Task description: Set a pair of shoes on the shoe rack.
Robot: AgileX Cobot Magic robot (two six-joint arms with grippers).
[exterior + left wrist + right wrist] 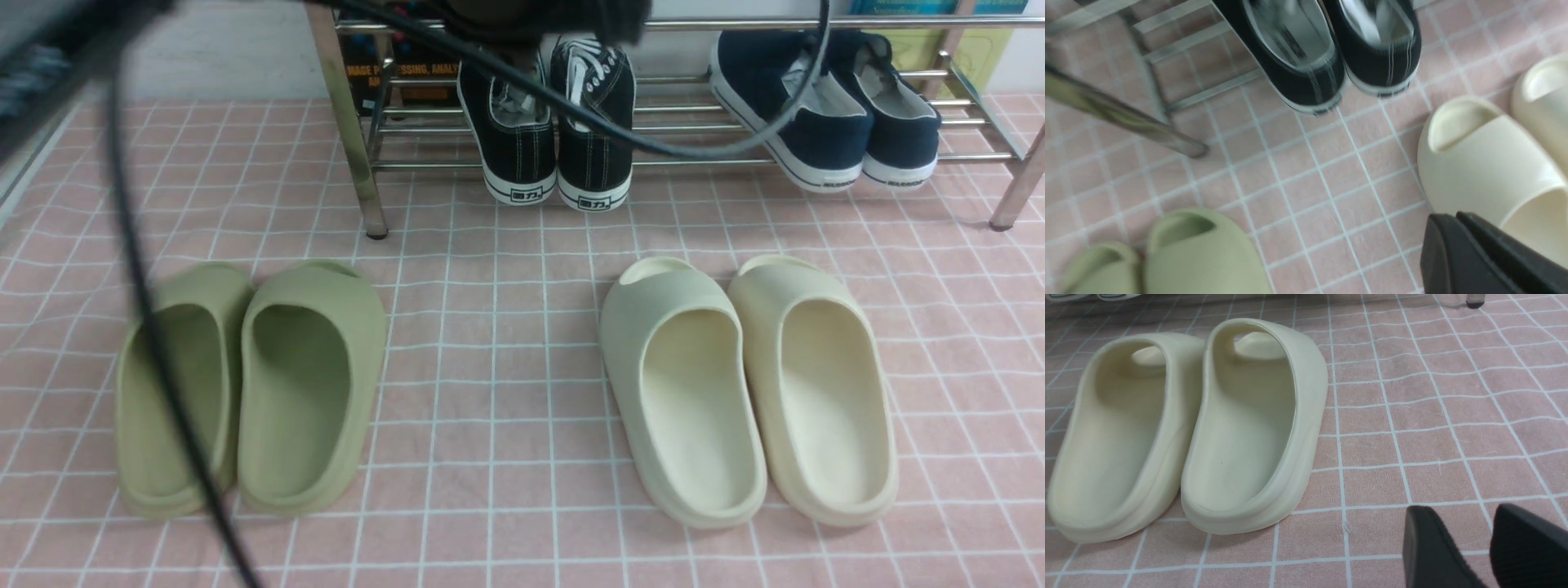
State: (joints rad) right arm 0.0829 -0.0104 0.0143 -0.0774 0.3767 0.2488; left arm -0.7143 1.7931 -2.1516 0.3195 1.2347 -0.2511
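The two black canvas sneakers (518,139) (594,135) stand side by side on the lower bars of the chrome shoe rack (351,139), heels toward me and overhanging the front bar. In the left wrist view the sneakers (1306,61) are blurred, and the rack leg (1126,116) is beside them. My left gripper (1453,218) is shut and empty, apart from the sneakers, over the floor by a cream slide (1478,163). A dark blurred part of the left arm (555,20) hangs above the sneakers. My right gripper (1470,522) is open and empty, low over the floor.
Navy slip-on shoes (824,114) sit on the rack's right part. Green foam slides (253,384) lie front left and cream slides (747,384) front right on the pink checked cloth (490,327). Black cables (147,310) cross the view. Books stand behind the rack.
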